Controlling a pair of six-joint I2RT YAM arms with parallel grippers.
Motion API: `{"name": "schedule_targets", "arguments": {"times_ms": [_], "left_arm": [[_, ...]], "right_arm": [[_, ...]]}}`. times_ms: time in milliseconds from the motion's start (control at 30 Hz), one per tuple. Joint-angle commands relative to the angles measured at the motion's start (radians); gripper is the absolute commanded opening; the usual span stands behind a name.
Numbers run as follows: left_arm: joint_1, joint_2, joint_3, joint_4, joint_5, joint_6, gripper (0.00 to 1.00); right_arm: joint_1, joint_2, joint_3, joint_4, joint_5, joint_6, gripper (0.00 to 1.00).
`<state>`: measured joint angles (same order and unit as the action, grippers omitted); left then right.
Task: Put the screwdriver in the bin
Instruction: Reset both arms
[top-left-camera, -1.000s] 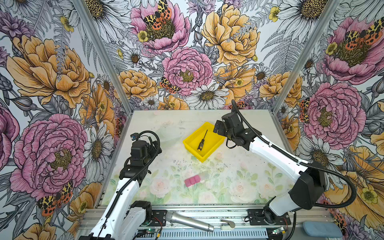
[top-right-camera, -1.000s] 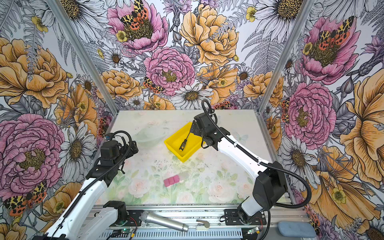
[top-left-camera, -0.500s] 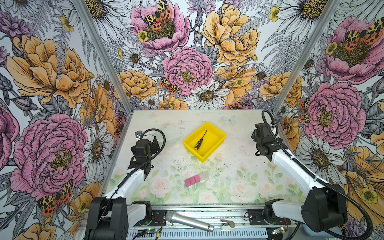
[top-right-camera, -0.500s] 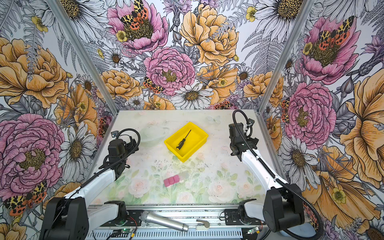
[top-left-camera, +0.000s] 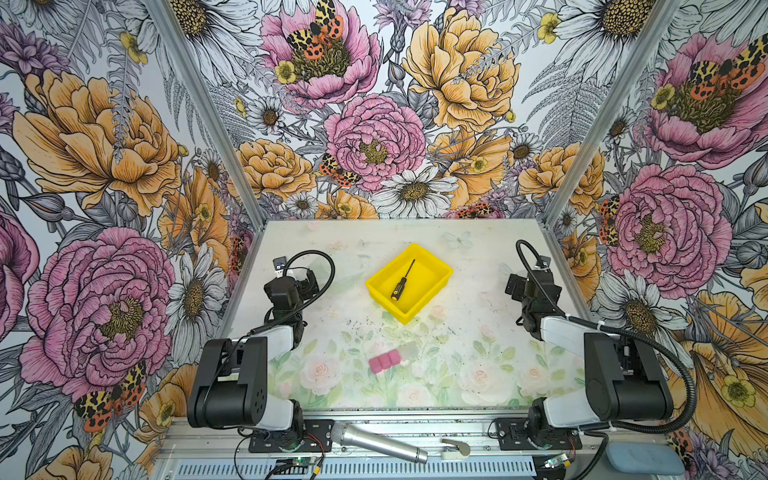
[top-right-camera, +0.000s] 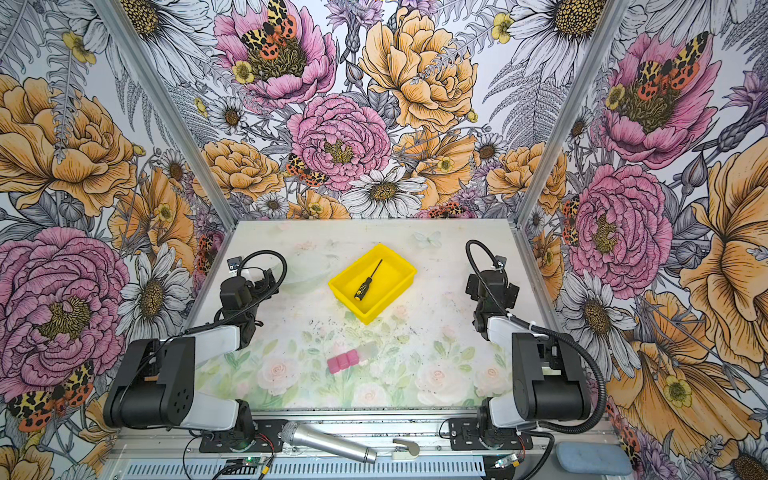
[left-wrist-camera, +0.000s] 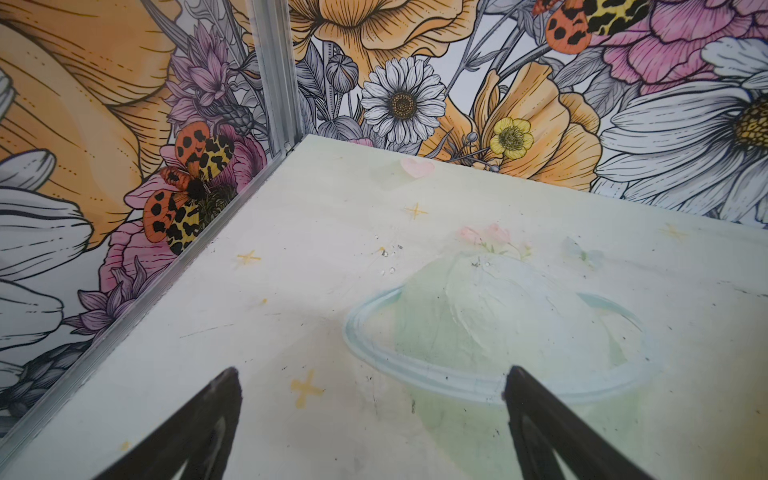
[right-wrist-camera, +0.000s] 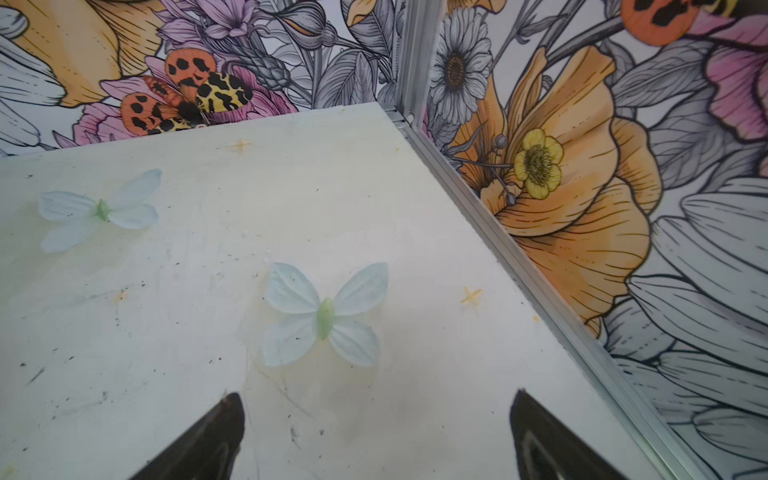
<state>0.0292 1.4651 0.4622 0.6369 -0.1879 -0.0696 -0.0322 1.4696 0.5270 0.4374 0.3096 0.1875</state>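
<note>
Lying diagonally inside the bin (top-left-camera: 422, 287): the screwdriver (top-left-camera: 400, 286).
Left gripper (left-wrist-camera: 372, 374) and right gripper (right-wrist-camera: 377, 395) hold jaws apart, empty, over the bench (top-left-camera: 457, 332).

There is one screwdriver (top-left-camera: 402, 283), one yellow bin (top-left-camera: 430, 296), one pink cluster (top-left-camera: 384, 360) of three joined blocks, one silver microphone (top-left-camera: 380, 442), one blue-grey pad (top-left-camera: 644, 457), and two grippers: the left gripper (left-wrist-camera: 372, 386) and the right gripper (right-wrist-camera: 376, 411).

Left arm (top-left-camera: 227, 386) and right arm (top-left-camera: 623, 376): black joint housings, white link shells, 1 black cable loop per wrist.
</note>
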Motion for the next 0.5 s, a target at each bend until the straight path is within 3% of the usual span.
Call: {"name": "schedule_targets", "arguments": {"times_ms": [0, 167, 300, 467], "left_arm": [[-0.004, 0.029, -0.018, 0.121, 0.073, 0.047, 0.99], [-0.019, 0.083, -0.073, 0.277, 0.1, 0.075, 0.99], [-0.025, 0.083, -0.077, 0.282, 0.083, 0.077, 0.99], [-0.034, 0.082, -0.08, 0.289, 0.061, 0.08, 0.99]], "right_arm": [[-0.001, 0.01, -0.018, 0.165, -0.088, -0.04, 0.99], [0.009, 0.029, -0.063, 0.263, -0.141, -0.07, 1.0], [0.009, 0.047, -0.123, 0.389, -0.115, -0.063, 1.0], [0.022, 0.061, -0.132, 0.417, -0.096, -0.074, 0.99]]}}
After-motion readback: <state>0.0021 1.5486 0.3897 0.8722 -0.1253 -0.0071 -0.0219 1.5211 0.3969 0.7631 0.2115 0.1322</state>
